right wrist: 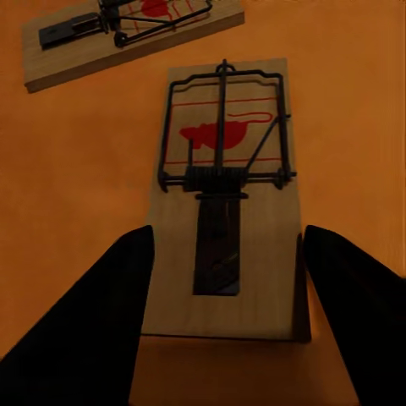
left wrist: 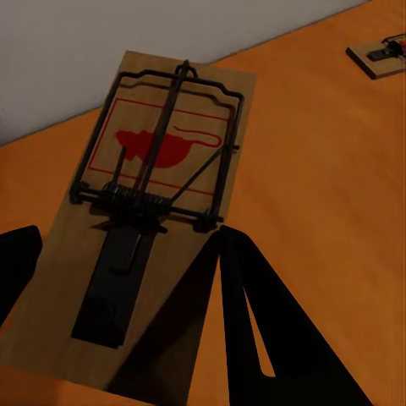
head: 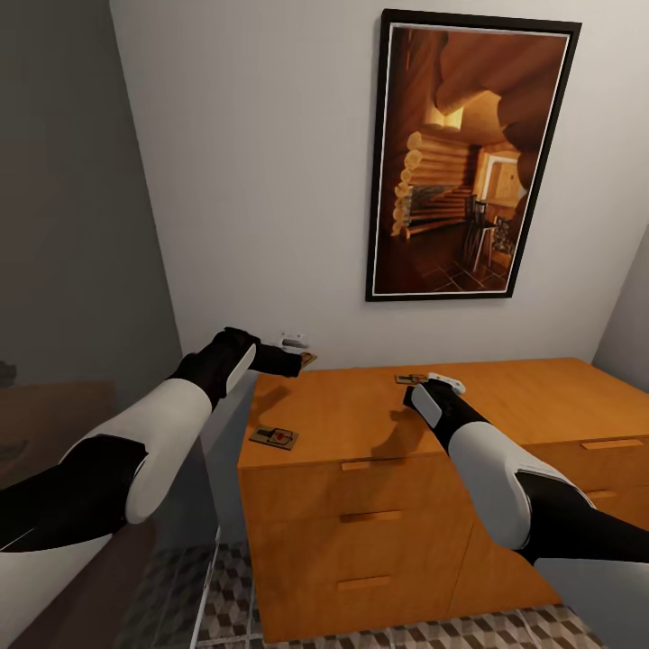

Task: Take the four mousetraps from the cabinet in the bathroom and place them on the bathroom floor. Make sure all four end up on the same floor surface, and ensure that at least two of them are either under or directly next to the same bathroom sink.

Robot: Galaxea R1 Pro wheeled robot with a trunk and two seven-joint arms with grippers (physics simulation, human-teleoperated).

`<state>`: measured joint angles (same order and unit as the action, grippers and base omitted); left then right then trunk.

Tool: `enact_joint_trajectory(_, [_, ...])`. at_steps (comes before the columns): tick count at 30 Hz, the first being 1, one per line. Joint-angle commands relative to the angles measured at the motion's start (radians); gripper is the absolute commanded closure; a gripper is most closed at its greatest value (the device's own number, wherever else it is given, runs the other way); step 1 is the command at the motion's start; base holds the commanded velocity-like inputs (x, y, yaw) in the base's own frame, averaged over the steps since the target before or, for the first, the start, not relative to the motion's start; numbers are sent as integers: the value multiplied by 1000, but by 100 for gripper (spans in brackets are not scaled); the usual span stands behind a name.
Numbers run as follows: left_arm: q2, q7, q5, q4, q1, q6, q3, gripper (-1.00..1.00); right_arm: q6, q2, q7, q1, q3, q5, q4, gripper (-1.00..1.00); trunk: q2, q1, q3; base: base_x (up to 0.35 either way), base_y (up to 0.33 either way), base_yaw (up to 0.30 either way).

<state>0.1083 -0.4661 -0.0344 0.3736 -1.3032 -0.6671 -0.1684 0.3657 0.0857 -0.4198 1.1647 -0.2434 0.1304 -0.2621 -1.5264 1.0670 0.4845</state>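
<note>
The orange-brown cabinet (head: 379,424) stands against the white wall, and its top carries mousetraps. One mousetrap (head: 275,438) lies near the front left corner. My left gripper (head: 297,359) is over the back left corner, its black fingers (left wrist: 254,321) closed on a mousetrap (left wrist: 152,203) held up off the wood. My right gripper (head: 422,386) is at the back middle, gripping another mousetrap (right wrist: 224,203) by both sides. Another trap (right wrist: 127,30) lies just beyond it. A strip of the bathroom floor (head: 225,613) shows below. The sink is out of view.
A large framed picture (head: 469,153) hangs above the cabinet. A grey wall (head: 81,225) closes in the left side, with a narrow gap between it and the cabinet. Drawer fronts with bar handles (head: 370,516) face me.
</note>
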Motion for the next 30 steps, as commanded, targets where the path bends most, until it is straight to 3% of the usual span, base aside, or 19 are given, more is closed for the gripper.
enact_joint_trajectory(1, [0,-5,-7,2,-1,-2,-3,100,4,0,-8,0,2,17,41,100,0,0,1,0,0,0])
enact_joint_trajectory(5, [0,-5,-7,7,-1,-2,-3,100,27,-8,-3,0,4,15,-7,100,0,0,1,0,0,0])
enact_joint_trajectory(10, [1,-5,-2,13,-1,-2,-3,100,224,-25,-1,0,5,8,-251,100,0,0,1,0,0,0])
enact_joint_trajectory(12, [1,-5,0,15,-1,-2,-2,100,344,-30,-2,0,6,7,-398,100,0,0,1,0,0,0])
enact_joint_trajectory(18, [8,-5,1,18,-1,-3,3,100,492,-34,-1,0,8,4,-638,100,0,0,1,0,0,0])
enact_joint_trajectory(22, [13,-5,2,19,-1,-3,4,100,536,-41,2,0,8,8,-701,100,0,0,1,0,0,0])
enact_joint_trajectory(30, [12,-5,2,18,-1,-2,7,100,550,-66,11,0,9,19,-706,100,0,0,1,0,0,0])
